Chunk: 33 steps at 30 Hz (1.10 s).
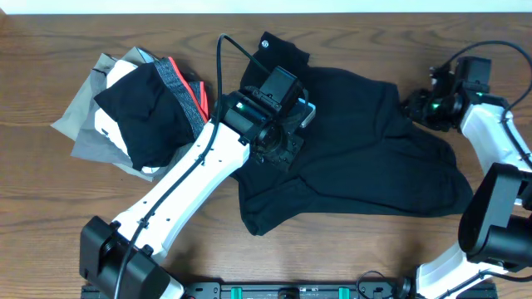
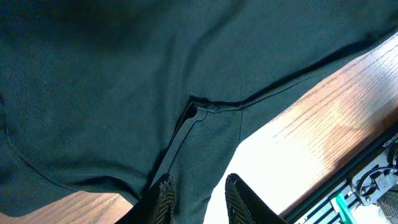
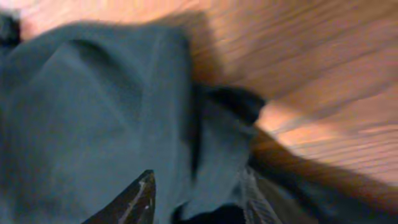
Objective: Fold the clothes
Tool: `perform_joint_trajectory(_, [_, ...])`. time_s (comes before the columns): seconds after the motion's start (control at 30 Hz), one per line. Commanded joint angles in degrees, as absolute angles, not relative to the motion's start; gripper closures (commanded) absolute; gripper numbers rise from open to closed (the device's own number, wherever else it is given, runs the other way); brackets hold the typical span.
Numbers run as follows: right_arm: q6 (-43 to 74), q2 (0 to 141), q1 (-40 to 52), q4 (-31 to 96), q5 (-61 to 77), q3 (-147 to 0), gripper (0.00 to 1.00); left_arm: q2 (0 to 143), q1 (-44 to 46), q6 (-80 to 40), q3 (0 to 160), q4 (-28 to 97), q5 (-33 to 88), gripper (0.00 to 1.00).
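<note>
Overhead view: the shirt (image 1: 374, 158) is spread over the middle and right of the worktop (image 1: 366, 257), but it is rumpled, with an uneven outline and no clean fold to be seen. Its white logo (image 1: 265, 44) shows at the far edge. The folding is judged to be at an early stage, with the smoothing and all the folds left to do. A pile (image 1: 141, 108) of other clothes lies at the left, just beside the shirt. The left arm is stretched from the near left corner to the middle, and the left pincer (image 1: 278, 145) is held well above the left part of the shirt. The right arm is bent at the right side, and the right pincer (image 1: 413, 106) is placed at the right edge of the shirt.

Left wrist view: the shirt (image 2: 124, 74) fills most of the picture, with a seam (image 2: 199, 111) running through it. The worktop (image 2: 323, 106) is seen at the right. The left pincer (image 2: 199, 182) is seen partly open, and no cloth is pinched between its jaws.

Right wrist view: the picture is blurred. The right pincer (image 3: 198, 186) is seen with its jaws apart. A fold of the shirt (image 3: 93, 112) lies between them, but whether it is touched cannot be told. Bare worktop (image 3: 323, 62) is seen behind.
</note>
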<state>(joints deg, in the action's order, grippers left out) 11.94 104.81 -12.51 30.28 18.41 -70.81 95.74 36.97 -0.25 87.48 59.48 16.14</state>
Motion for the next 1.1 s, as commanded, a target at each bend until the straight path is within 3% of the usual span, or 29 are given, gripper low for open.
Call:
perform_joint_trajectory(0.0, [13.3, 108.1, -11.6, 28.9, 18.0, -70.6, 0.55, 95.4, 36.9, -0.7, 88.3, 59.4, 15.8, 0.70])
perform_joint_trajectory(0.13, [17.2, 112.8, -11.8, 26.6, 15.4, -70.6, 0.59, 95.4, 36.9, -0.8, 88.3, 59.5, 15.8, 0.70])
perform_joint_trajectory(0.4, [17.7, 114.8, -12.8, 23.5, 23.4, -70.6, 0.90, 95.4, 36.9, -0.7, 88.3, 59.4, 15.8, 0.70])
perform_joint_trajectory(0.67, [17.6, 110.6, -17.2, 17.4, 26.4, -71.2, 0.93, 95.4, 36.9, -0.7, 88.3, 59.2, 15.8, 0.70])
perform_joint_trajectory(0.87, [17.6, 109.0, -22.4, 4.9, 25.3, -71.2, 0.95, 95.5, 36.9, -0.7, 88.3, 57.5, 15.8, 0.70])
perform_joint_trajectory(1.07, [15.7, 109.0, -24.5, -1.7, 21.9, -71.2, 0.93, 95.5, 36.9, -0.7, 88.2, 57.5, 15.8, 0.70])
